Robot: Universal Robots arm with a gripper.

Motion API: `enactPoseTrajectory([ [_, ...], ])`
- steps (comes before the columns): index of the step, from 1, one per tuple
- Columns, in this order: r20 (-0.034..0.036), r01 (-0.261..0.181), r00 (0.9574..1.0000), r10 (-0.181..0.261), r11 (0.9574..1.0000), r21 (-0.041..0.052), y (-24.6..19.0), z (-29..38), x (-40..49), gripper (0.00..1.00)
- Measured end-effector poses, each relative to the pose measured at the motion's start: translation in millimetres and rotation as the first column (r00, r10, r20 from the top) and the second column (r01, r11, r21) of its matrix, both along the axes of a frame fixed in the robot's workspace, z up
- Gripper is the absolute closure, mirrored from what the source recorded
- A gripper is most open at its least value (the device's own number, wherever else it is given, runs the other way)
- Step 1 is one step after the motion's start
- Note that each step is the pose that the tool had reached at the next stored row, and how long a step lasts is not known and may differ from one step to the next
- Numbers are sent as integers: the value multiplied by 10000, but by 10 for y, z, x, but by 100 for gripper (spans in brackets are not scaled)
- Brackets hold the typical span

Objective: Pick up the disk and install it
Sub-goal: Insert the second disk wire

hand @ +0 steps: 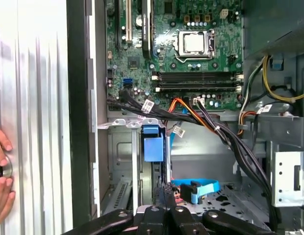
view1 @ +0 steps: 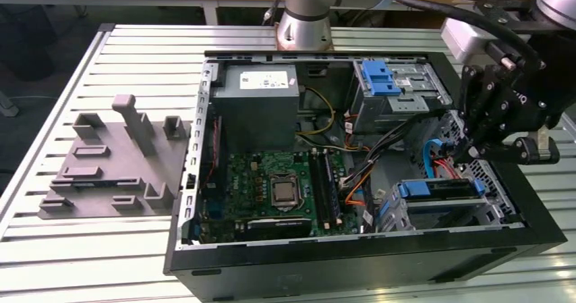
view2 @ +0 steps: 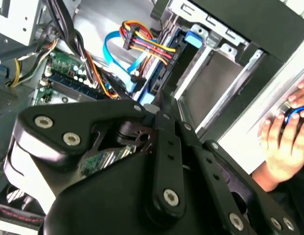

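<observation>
The disk [view1: 438, 188] sits in the drive bay at the front right corner of the open computer case [view1: 360, 256], its blue carrier rails showing. In the first wrist view the disk [hand: 152, 147] stands edge-on in the metal bay, blue tab on top. My gripper [view1: 465, 156] hangs just above and behind the bay. Its fingers are shut with nothing between them, right at the disk's rear edge in both wrist views: gripper [hand: 164, 193], gripper [view2: 154, 105] and blue rail [view2: 188, 41]. Whether they touch the disk I cannot tell.
Black, orange and blue cables [view1: 396, 141] run close beside the gripper, with a blue flat cable [hand: 200, 188] near the fingers. The grey power-supply box [view1: 261, 107], motherboard [view1: 270, 181] and blue-latched cage [view1: 382, 80] fill the case. A grey fixture [view1: 108, 161] lies on the table. A person's hand [view2: 284, 137] rests outside the case.
</observation>
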State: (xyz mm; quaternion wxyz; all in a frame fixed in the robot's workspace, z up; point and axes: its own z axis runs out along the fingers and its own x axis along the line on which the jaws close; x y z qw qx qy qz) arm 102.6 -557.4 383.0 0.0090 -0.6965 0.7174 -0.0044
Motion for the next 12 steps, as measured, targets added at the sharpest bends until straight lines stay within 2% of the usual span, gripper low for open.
enactPoseTrajectory([
  [4, 8, -1, 10000, 1, 10000, 0, 1, 1, -69, 89],
  [8, 9, -2, 10000, 2, 10000, -1, 6, 2, -76, 89],
  [12, 9, -2, 10000, 2, 10000, -14, 54, 2, -76, 89],
])
